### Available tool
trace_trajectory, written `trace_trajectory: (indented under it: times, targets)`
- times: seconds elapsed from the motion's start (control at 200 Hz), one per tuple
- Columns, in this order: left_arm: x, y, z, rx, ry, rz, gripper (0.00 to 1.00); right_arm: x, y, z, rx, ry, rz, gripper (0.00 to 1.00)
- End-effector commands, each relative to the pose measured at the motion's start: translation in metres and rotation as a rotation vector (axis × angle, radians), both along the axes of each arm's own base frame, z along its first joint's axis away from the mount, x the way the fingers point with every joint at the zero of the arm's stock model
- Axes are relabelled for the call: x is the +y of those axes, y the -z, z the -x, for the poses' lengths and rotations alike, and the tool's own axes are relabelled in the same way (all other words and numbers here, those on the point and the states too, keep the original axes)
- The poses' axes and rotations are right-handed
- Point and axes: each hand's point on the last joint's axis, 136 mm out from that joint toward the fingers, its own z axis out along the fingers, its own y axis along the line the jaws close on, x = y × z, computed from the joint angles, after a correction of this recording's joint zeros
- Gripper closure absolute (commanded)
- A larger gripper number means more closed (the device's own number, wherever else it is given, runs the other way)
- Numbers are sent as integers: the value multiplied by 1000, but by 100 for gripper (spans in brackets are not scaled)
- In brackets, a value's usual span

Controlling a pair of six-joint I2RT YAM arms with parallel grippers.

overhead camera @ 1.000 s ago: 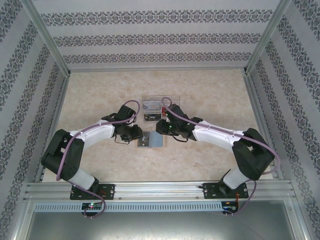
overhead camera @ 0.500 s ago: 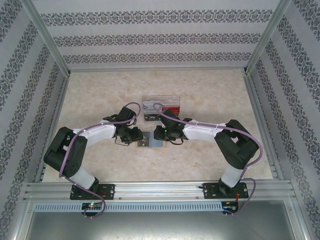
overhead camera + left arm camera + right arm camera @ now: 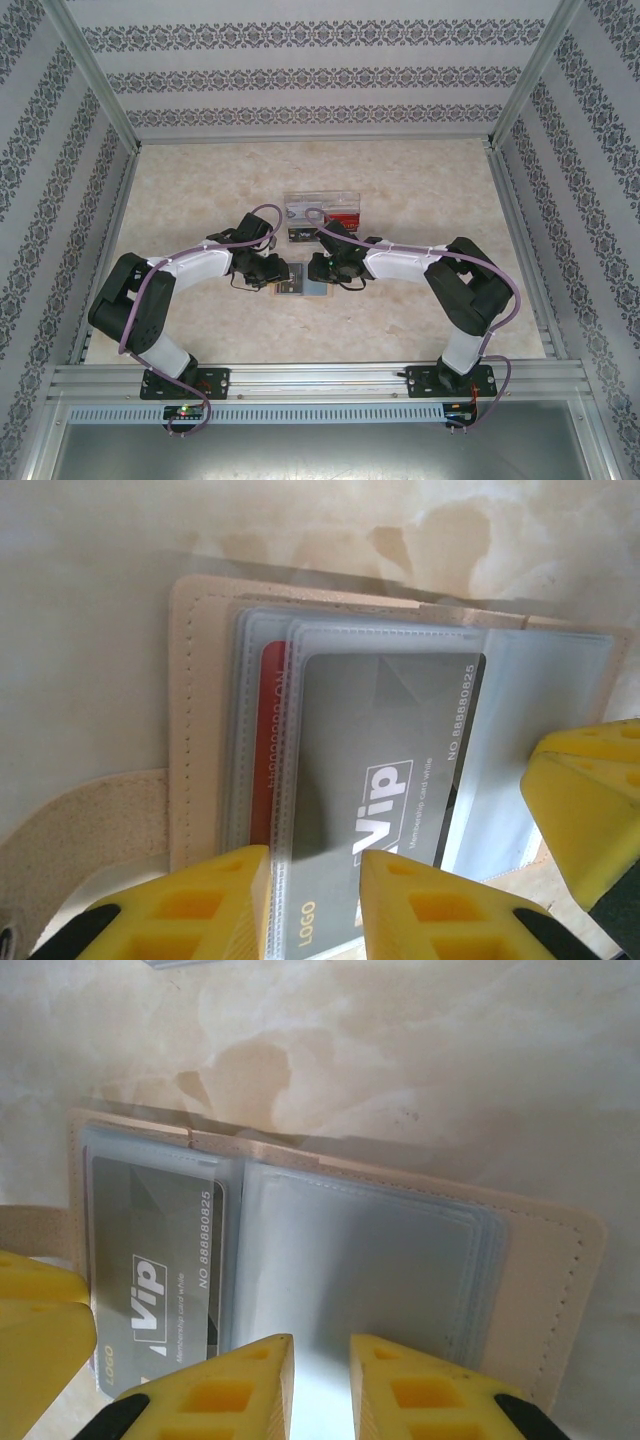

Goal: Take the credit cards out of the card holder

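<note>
Right now your card holder [image 3: 300,287] lies open on the table [image 3: 200,200], near the middle and just nearer than the clear tray [image 3: 322,212]. Your left gripper [image 3: 315,905] stands over its left half, jaws a narrow gap apart, tips at the sleeve with the grey card [image 3: 390,770]. A red card [image 3: 268,750] peeks out behind it (both sit in their pockets). Your right gripper [image 3: 320,1380] is likewise slightly parted over the right sleeves, clamping nothing you can see.
</note>
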Motion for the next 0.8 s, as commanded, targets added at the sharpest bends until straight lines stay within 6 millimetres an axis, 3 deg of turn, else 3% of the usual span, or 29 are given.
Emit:
trace_trajectory:
  times: [0.0, 0.385, 0.794]
  targets:
    - [0, 6, -1, -1, 11, 11, 71, 0, 4, 3, 21, -5, 8, 76]
    - [10, 20, 4, 40, 10, -54, 77, 18, -23, 0, -15, -45, -116, 79]
    - [12, 22, 6, 52, 10, -71, 78, 29, -8, 4, 91, -53, -229, 81]
